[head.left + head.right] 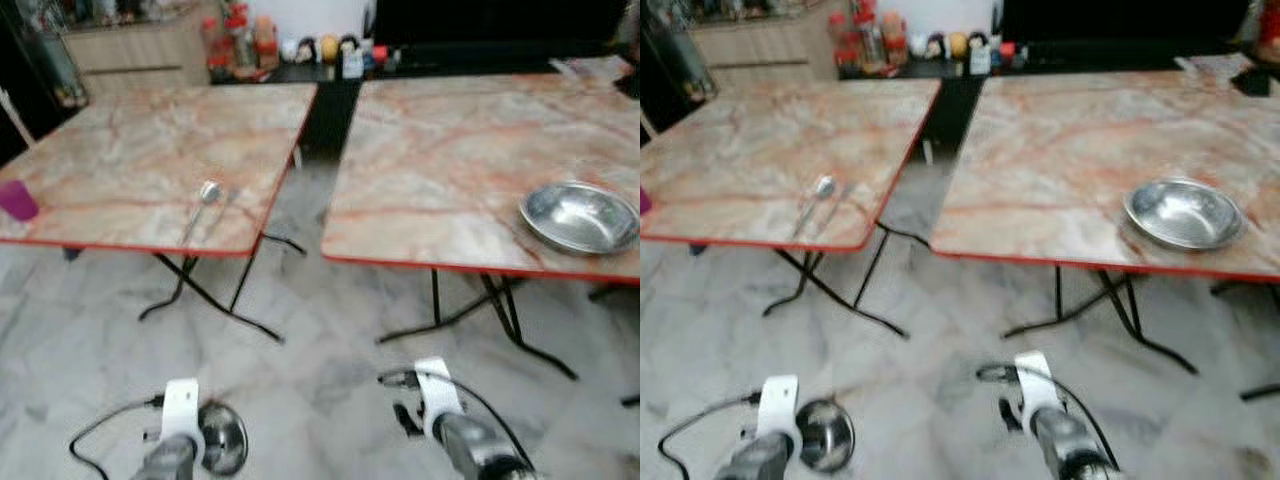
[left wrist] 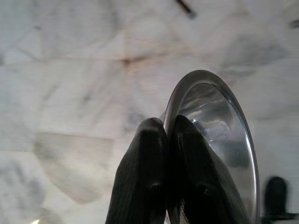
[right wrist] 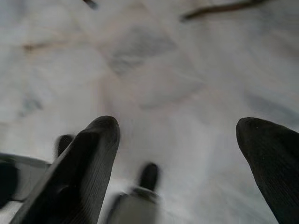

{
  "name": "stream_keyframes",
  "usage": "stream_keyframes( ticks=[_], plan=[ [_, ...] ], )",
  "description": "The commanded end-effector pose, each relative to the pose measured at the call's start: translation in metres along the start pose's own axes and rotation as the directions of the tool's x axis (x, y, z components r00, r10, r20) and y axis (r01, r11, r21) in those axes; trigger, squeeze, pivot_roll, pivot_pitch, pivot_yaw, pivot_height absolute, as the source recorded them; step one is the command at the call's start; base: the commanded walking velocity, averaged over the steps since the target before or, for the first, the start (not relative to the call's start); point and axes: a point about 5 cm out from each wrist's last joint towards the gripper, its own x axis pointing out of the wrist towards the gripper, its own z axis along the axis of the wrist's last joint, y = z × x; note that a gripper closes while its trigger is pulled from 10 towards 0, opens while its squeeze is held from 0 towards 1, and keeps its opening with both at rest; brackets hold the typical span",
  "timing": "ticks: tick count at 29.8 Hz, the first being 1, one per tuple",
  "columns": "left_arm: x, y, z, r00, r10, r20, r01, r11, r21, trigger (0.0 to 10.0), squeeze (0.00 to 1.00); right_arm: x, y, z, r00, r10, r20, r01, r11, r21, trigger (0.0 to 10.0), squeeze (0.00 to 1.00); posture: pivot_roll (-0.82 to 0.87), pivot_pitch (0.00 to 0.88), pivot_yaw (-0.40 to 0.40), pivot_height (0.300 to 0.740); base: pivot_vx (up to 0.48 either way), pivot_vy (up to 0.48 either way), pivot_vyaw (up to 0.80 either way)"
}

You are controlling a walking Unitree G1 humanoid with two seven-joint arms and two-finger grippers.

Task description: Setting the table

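Bowls: two, shiny steel; one (image 1: 222,437) clamped in left hand (image 2: 167,140), one (image 1: 580,215) on desk (image 1: 470,170).
Right hand (image 3: 180,135): fingers apart, nothing held.

head stereo facing tables (image 1: 150,160), wrists floorward

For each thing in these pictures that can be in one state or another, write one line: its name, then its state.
left gripper: shut on the rim of a small steel bowl, held low above the floor.
right gripper: open, empty, above the floor.
large steel bowl: upright, empty, on the right table near its front edge.
spoon: lying flat on the left table.
purple cup: standing upright at the left table's edge.
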Motion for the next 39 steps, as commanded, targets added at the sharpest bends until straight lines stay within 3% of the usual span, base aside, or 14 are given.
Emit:
stream_keyframes(
  ticks=[1, 7, 22, 39],
  plan=[
    [0.0002, 0.0105, 0.0017, 0.999, 0.032, -0.001, -0.032, 0.999, -0.002, 10.0, 0.0, 0.0012, 0.007, 0.0082, 1.0, 0.016, 0.022, -0.016, 1.0, -0.001, 10.0, 0.0, -0.08, 0.022, 0.068, 0.74, 0.0, -0.281, 0.0],
    [0.0003, 0.0108, 0.0006, 0.999, 0.043, -0.017, -0.043, 0.999, -0.003, 10.0, 0.0, 0.0012, 0.0068, 0.0084, 1.0, 0.014, 0.023, -0.014, 1.0, 0.0, 10.0, 0.0, -0.08, 0.022, 0.065, 0.74, 0.0, -0.279, 0.0],
    [0.0004, 0.0095, -0.0004, 0.998, 0.048, -0.032, -0.05, 0.997, -0.062, 10.0, 0.0, 0.0012, 0.0066, 0.0101, 0.999, 0.01, 0.037, -0.011, 1.0, 0.018, 10.0, 0.0, -0.08, 0.015, 0.059, 0.74, 0.0, 0.0, 0.0],
    [0.0005, 0.0072, 0.0, 0.999, 0.04, -0.031, -0.042, 0.997, -0.068, 10.0, 0.0, 0.0009, 0.0047, 0.0109, 0.999, 0.008, 0.039, -0.008, 1.0, 0.003, 10.0, 0.0, -0.08, 0.017, 0.054, 0.74, 0.274, 0.0, -0.22]
  ],
)
